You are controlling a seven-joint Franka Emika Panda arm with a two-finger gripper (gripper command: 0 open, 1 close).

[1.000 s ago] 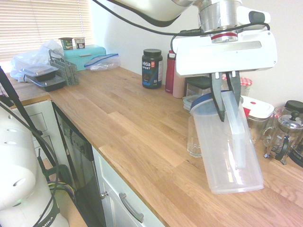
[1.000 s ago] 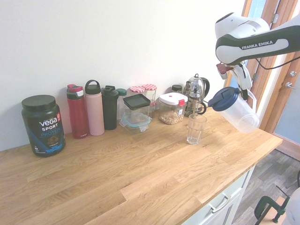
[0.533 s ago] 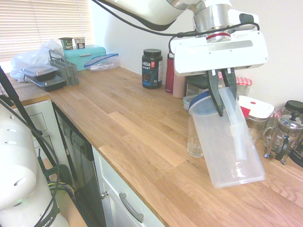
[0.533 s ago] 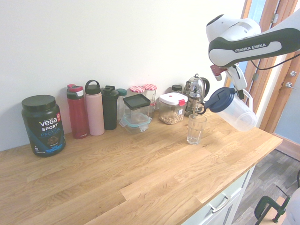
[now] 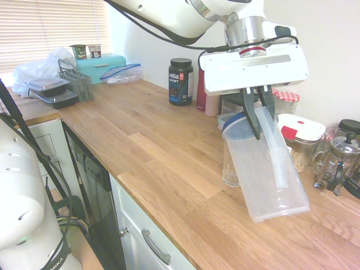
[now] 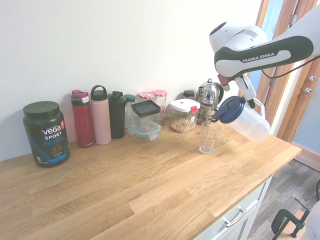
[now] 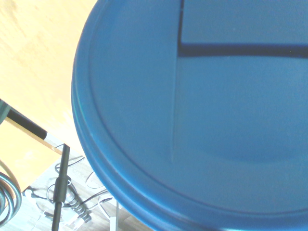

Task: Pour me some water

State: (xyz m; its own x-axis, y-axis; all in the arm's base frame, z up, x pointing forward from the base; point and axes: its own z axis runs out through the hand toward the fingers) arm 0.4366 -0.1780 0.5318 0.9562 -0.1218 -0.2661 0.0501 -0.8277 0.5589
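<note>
The black tub (image 6: 45,132) at the far end of the bottle row from the glass (image 6: 208,137) carried white "VEGA SPORT" lettering, with a smaller blue word beneath too blurred to make out. Above the glass, the white arm (image 6: 260,50) bore "FRANKA EMIKA" on its dark band. Nothing else was legible.

Black Vega tub (image 6: 45,132), red bottle (image 6: 82,119), pink bottle (image 6: 101,115), French press (image 6: 208,100) along the wall

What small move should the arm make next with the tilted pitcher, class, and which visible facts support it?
Probably tip the pitcher a little further. The pincer holds it by the handle, tilted, with its blue lid just above and beside the empty glass, and no water is falling yet.
</note>
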